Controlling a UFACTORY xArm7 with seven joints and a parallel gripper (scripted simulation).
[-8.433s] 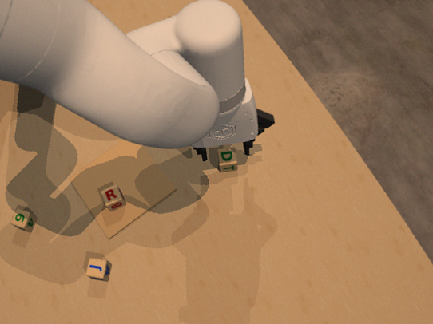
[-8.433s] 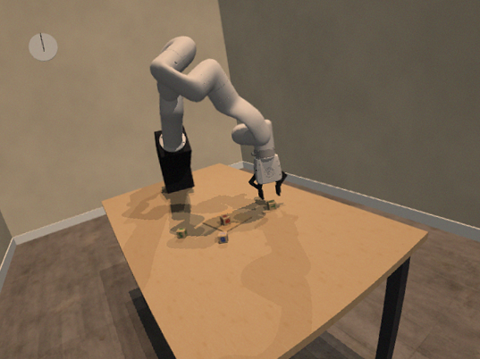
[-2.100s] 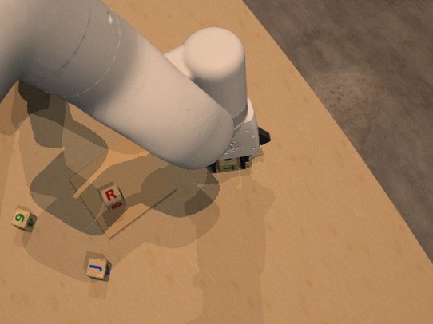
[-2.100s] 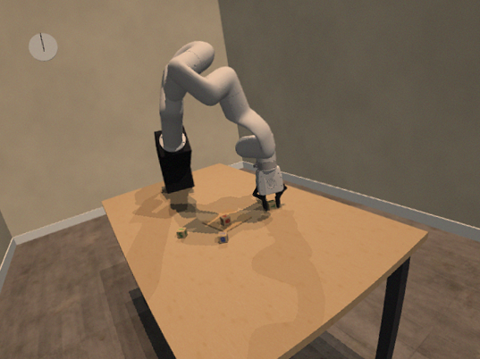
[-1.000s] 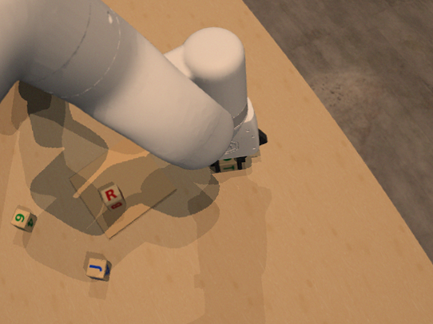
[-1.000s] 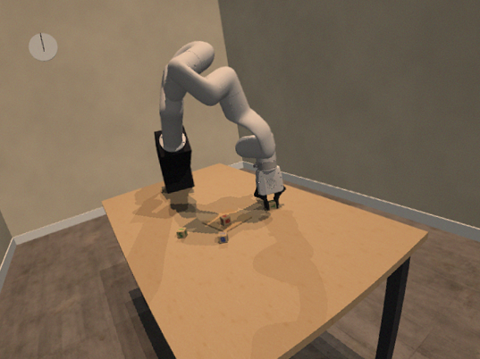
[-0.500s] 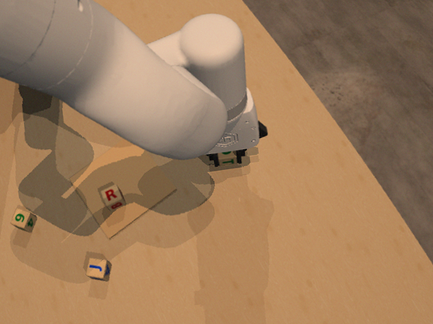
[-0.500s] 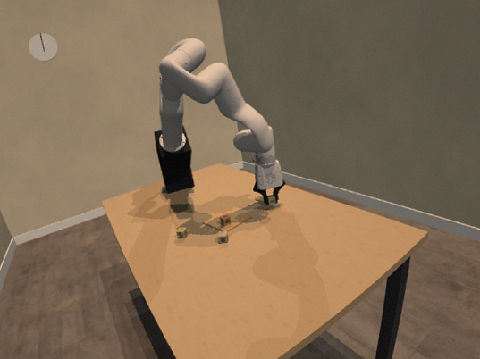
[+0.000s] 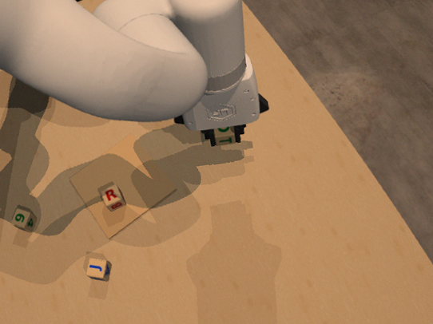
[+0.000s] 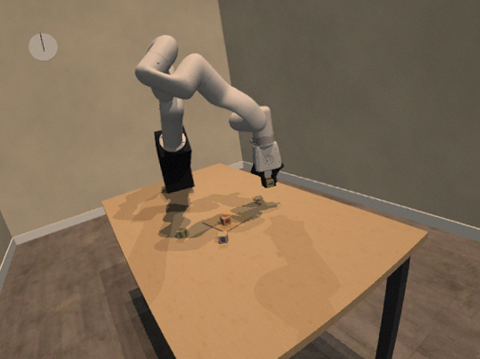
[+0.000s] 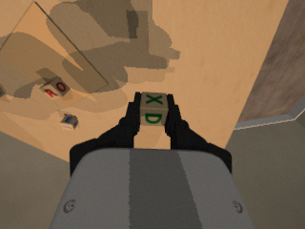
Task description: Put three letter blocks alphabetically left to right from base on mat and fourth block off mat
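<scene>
My gripper point(image 9: 225, 141) point(image 10: 270, 185) point(image 11: 152, 101) is shut on a green-lettered block point(image 9: 224, 136) point(image 10: 269, 182) point(image 11: 153, 109), held above the table right of the mat in the top view. D and X show in the wrist view, a sideways T in the top view. A block with red R on top point(image 9: 111, 196) point(image 10: 225, 220) point(image 11: 54, 88) stands on the mat point(image 9: 150, 194) point(image 11: 29, 29); its R reads nearly upright in the top view, upside down from the base. A block with blue J on top point(image 9: 98, 269) point(image 10: 222, 237) point(image 11: 70, 121) lies off the mat.
A block with green 6 on top point(image 9: 22, 216) point(image 10: 181, 232) lies off the mat, left of it in the top view. The table edge runs beyond the gripper on the right. Arm shadows cover much of the mat.
</scene>
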